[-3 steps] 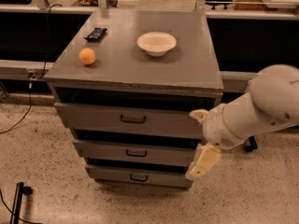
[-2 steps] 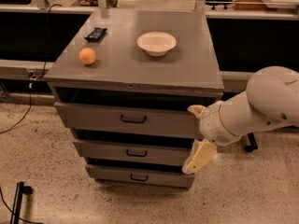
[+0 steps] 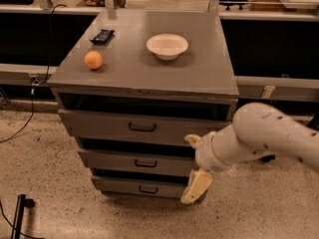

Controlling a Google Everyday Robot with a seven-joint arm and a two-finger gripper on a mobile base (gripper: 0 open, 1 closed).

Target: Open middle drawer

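The gripper (image 3: 194,163), fingers apart, slides left -- nearer the middle drawer (image 3: 114,159), not yet touching its handle (image 3: 145,164).

The robot's white arm (image 3: 269,133) reaches in from the right, low and near, pointing left. The gripper (image 3: 194,164) sits at its left end, its cream fingers (image 3: 196,187) spread wide, one above the other.

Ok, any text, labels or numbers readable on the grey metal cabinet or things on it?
No readable text.
Small black flat object on the grey metal cabinet top: print, if any, too blurred.
Grey middle drawer, white bowl, orange: no markings seen.
Cream gripper, open, by that drawer's right end: none.
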